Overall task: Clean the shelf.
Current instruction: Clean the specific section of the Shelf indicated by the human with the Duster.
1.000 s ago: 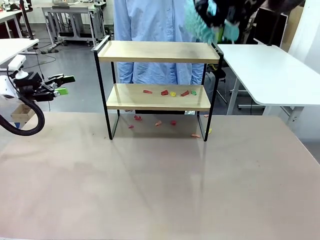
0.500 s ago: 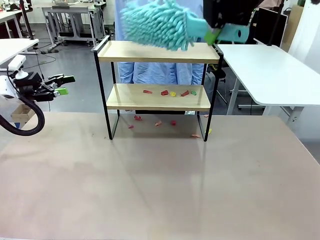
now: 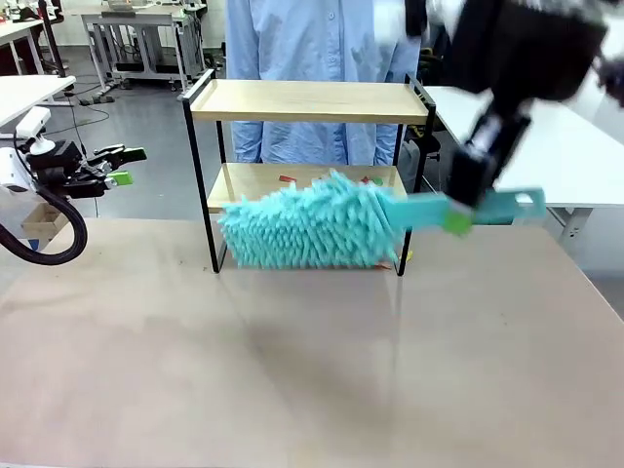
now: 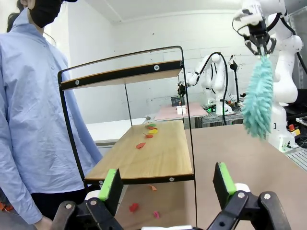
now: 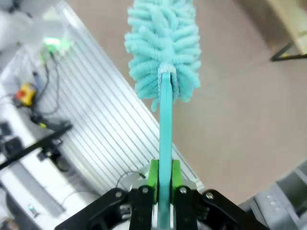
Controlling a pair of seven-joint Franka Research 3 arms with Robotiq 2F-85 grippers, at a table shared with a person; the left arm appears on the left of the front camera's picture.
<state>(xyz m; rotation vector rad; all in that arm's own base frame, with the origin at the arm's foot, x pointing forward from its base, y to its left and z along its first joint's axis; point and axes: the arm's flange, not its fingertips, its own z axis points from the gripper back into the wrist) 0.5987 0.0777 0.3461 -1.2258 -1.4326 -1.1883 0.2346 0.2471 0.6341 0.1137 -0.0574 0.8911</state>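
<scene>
The shelf (image 3: 310,101) stands at the table's far middle, two wooden boards in a black frame. Small red, yellow and green scraps (image 4: 146,139) lie on its lower board (image 4: 158,158) and on the table below. My right gripper (image 3: 455,218) is shut on the handle of a turquoise fluffy duster (image 3: 307,230), which hangs level in front of the lower board and hides most of it. In the right wrist view the pads (image 5: 153,175) pinch the handle with the duster head (image 5: 163,43) pointing away. My left gripper (image 3: 123,166) hovers open, far left of the shelf, holding nothing (image 4: 167,182).
A person in a light blue shirt (image 3: 312,39) stands right behind the shelf. A white side table (image 3: 546,146) adjoins at the right. The near half of the beige table (image 3: 292,370) is bare.
The right arm has swung the duster from above the top board down and across, to the front of the lower board. The left arm has not moved.
</scene>
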